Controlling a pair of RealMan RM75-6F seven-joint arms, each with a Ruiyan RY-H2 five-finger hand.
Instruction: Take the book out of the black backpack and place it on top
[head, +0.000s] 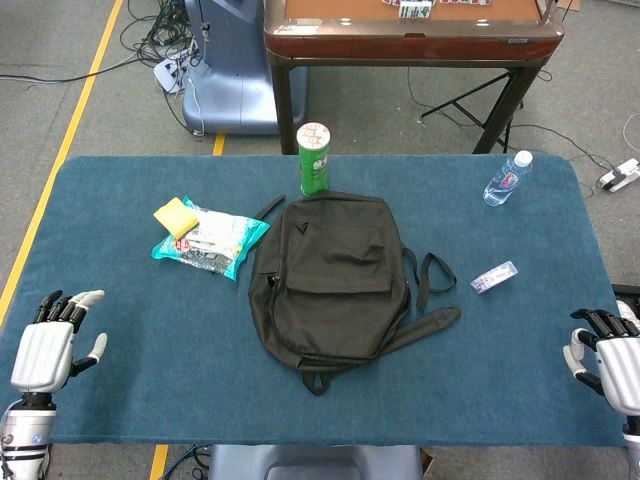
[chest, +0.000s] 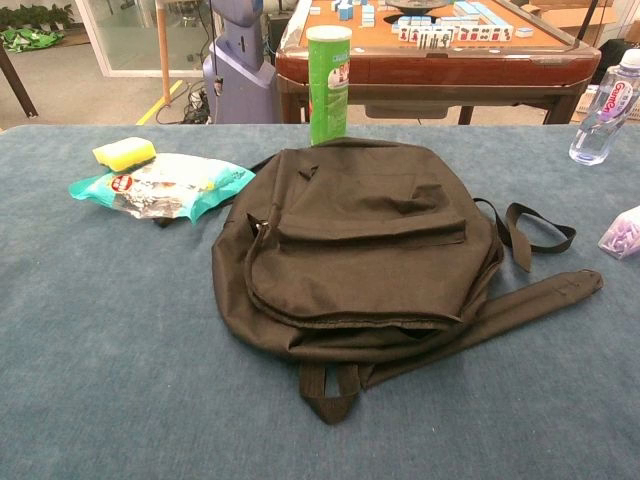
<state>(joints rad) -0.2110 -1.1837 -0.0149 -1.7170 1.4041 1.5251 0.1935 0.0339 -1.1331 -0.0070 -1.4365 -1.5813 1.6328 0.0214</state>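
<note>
The black backpack (head: 330, 280) lies flat mid-table with the book hidden inside, so the empty, spread left hand (head: 48, 350) at 8 o'clock and right hand (head: 610, 365) at 4 o'clock should first find the zipper.

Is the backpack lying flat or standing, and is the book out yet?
The backpack lies flat on the table. No book is visible outside it.

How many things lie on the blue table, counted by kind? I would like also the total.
Backpack: 1
Green can: 1
Water bottle: 1
Snack bag: 1
Yellow sponge: 1
Small clear packet: 1
Total: 6
</note>
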